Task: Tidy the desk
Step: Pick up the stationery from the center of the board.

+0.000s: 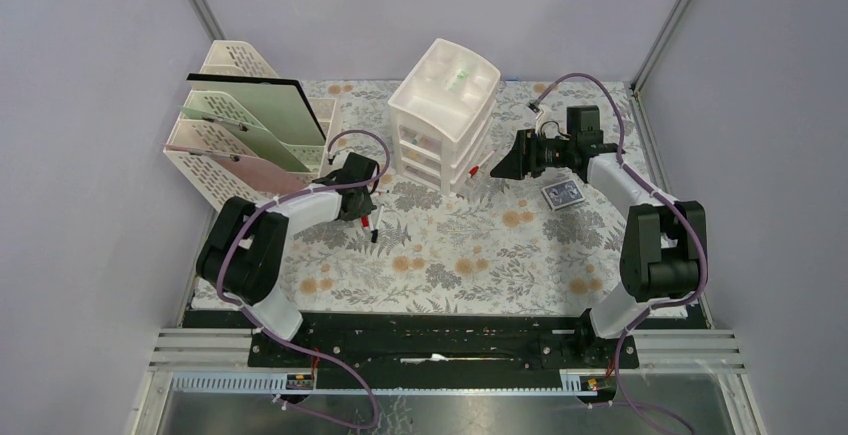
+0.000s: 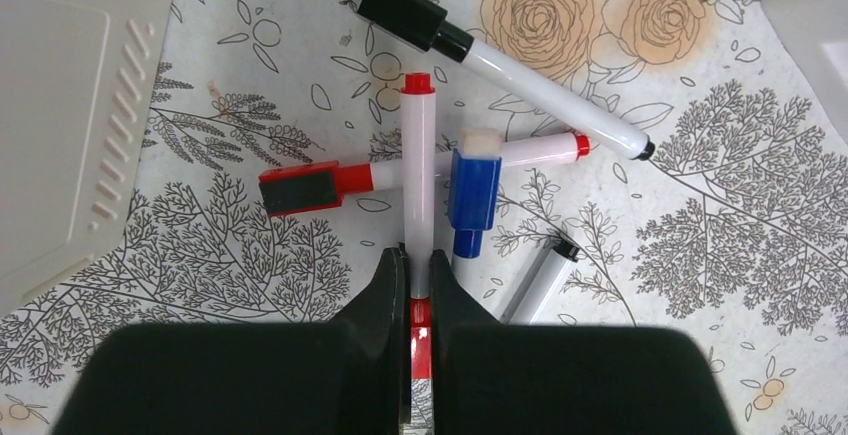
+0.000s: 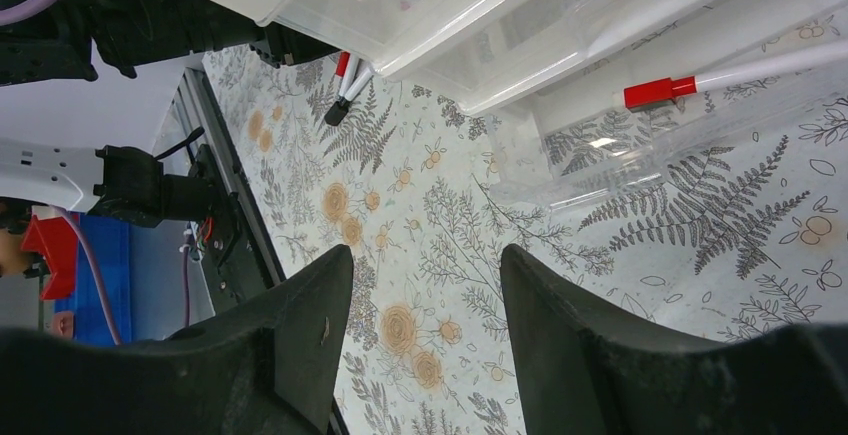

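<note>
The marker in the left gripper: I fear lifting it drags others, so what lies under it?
A second red marker lies crosswise under the held marker, on the desk. The blue marker sits beside, not beneath. The left gripper hides anything under its near end.

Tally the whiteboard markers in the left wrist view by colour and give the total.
Red: 2, the held red marker in the left hand and the lying red marker beneath it.
Black: 2, the capped black marker and the half-hidden black marker, only its end showing.
Blue: 1, the blue marker.
Total: 5.
</note>
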Available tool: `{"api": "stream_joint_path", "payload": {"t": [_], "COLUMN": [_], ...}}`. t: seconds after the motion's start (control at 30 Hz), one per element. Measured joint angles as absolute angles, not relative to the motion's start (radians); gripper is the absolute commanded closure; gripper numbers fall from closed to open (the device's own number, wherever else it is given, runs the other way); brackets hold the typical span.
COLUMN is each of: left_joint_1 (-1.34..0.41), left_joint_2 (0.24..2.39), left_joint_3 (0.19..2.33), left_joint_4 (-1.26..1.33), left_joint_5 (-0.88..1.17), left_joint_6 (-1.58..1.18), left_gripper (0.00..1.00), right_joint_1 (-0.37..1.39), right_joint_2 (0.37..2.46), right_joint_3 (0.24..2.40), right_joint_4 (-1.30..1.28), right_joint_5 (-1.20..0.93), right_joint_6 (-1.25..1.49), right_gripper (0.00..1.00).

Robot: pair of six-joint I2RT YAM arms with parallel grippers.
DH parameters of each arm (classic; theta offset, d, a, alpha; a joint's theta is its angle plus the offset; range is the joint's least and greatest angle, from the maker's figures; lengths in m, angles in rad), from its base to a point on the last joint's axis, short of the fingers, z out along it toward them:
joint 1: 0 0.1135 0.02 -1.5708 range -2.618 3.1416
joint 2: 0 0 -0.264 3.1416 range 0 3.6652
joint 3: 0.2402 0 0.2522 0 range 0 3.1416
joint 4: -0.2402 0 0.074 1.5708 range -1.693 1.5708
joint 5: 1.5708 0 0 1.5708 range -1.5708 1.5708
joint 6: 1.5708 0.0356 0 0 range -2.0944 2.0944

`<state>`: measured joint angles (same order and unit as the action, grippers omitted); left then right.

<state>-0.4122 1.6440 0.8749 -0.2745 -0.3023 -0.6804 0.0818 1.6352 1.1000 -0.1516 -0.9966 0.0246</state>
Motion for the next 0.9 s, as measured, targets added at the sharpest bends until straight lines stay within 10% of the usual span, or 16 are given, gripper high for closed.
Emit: {"api": "stream_joint_path", "payload": {"t": [0.9], "left_joint_1": [-0.421], "left_joint_2": [1.107], "left_joint_3": [0.541], "left_joint_4": [0.175], "left_joint_5": [0.395], "left_joint_6": [-0.676], "left_gripper": [1.0], "right_joint_1": [0.084], "right_joint_2": [1.523], "right_joint_3": [1.002], "right_joint_4": [-0.112], "right_joint_5": [-1.26], "right_joint_6": [-0.003], "right_gripper": [0.32]}}
